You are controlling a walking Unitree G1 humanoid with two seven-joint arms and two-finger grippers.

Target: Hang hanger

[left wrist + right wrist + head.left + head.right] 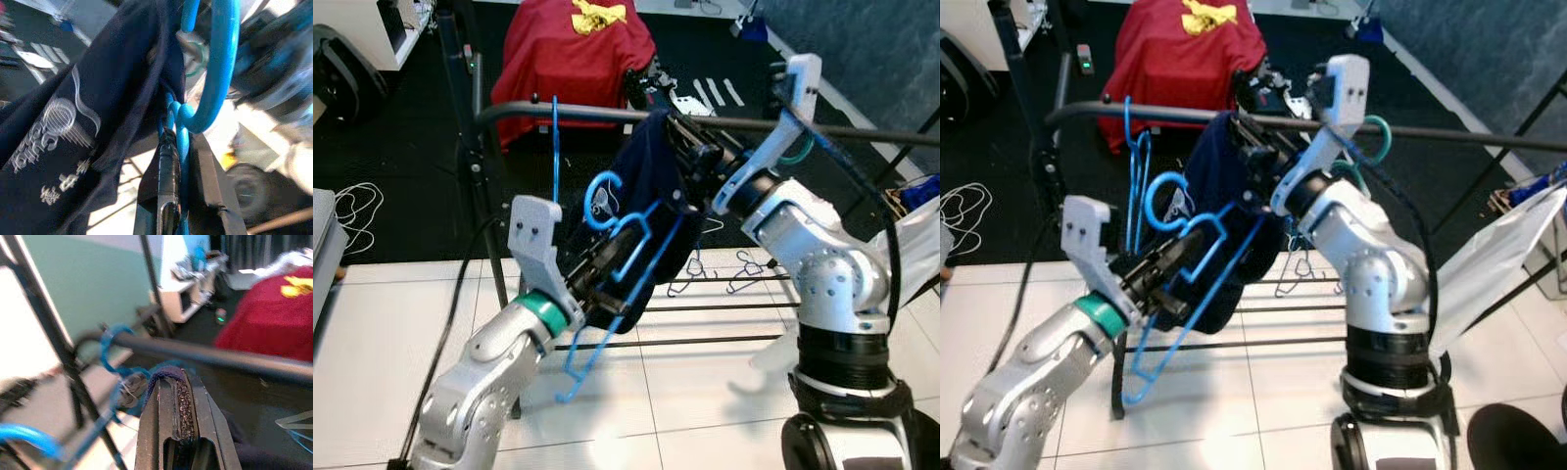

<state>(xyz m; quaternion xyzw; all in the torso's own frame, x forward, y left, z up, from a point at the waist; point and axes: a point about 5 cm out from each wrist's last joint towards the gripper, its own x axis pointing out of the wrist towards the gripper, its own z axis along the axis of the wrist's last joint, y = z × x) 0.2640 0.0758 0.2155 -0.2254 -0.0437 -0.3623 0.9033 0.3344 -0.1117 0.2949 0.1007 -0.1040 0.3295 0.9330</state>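
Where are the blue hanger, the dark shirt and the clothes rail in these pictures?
blue hanger [603, 201]: left eye view, on its hook.
dark shirt [651, 171]: left eye view, on the fabric below the rail.
clothes rail [578, 113]: left eye view, on the black bar.

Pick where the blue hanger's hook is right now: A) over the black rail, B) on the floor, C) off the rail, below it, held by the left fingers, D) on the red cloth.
C: the blue hanger sits clamped in the left gripper, its hook curling free below the black rail.
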